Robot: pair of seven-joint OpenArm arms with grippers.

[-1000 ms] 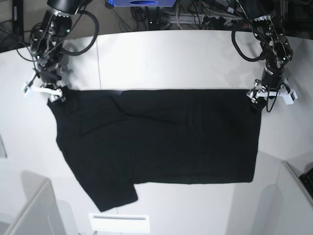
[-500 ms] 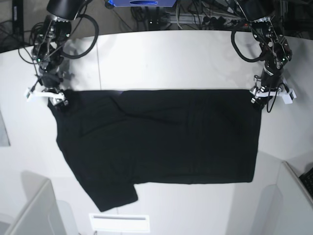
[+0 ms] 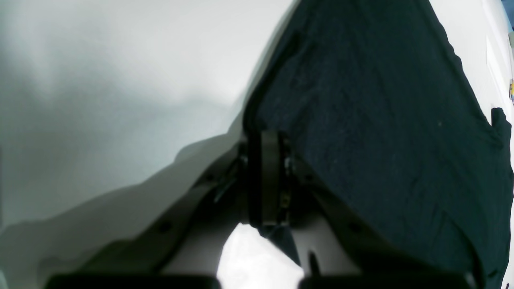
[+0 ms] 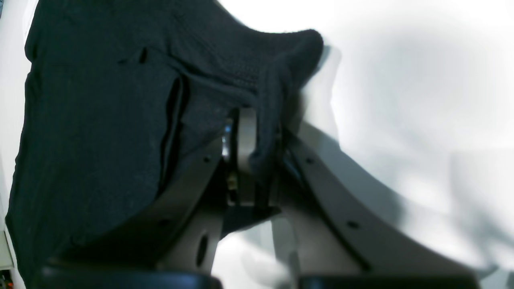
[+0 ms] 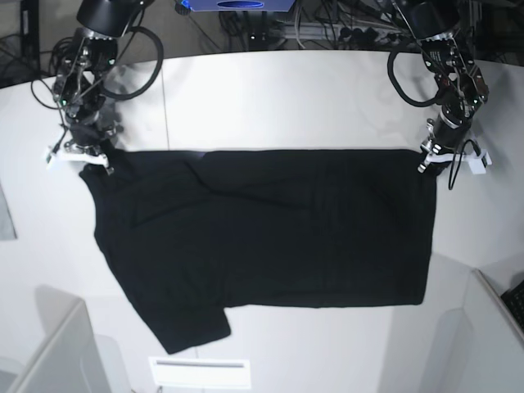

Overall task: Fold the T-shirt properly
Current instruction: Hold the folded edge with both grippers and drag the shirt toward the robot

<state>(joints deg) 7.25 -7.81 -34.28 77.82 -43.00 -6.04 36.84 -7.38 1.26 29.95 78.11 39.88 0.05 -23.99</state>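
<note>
Both grippers pinch the matte black T-shirt (image 5: 270,229) (soft knit).

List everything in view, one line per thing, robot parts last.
T-shirt: one, black, spread flat across the table, one sleeve toward the near left of the base view.
Table: one, white, under the shirt.
Cables: several, dark, behind the table's far edge.
Right gripper: one, grey and black, shut on the T-shirt's far corner, left side of the base view.
Left gripper: one, grey and black, shut on the T-shirt's far corner, right side of the base view.
</note>
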